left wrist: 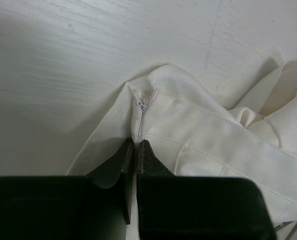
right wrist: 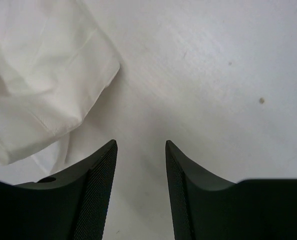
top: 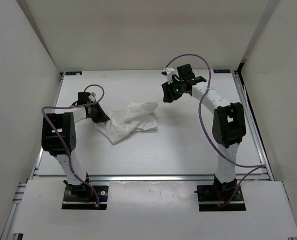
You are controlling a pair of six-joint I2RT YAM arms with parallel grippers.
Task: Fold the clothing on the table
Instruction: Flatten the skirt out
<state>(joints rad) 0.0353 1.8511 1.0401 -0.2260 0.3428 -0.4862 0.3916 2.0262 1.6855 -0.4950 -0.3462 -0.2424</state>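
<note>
Surface: large flat white rectangular table (top: 188, 150), silver metal rails (top: 153, 176) along its edges.
Room: plain white walls (top: 18, 60) on three sides.
Garment: thin crumpled white fabric clothing (top: 132, 121), lying left of table centre.
Left gripper (left wrist: 136, 144): clamped on the clothing's zipped seam, with the fabric spreading toward 3 o'clock.
Right gripper (right wrist: 140, 145): jaws apart over bare table, nothing between them. Seen from the top view, clothing at 8 o'clock, near but not touching.

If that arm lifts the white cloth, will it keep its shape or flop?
Probably flop: the clothing lies crumpled in soft folds, so it likely drapes from where the left gripper pinches it. It looks thin, so probably light. Pushed, it would likely bunch up.
</note>
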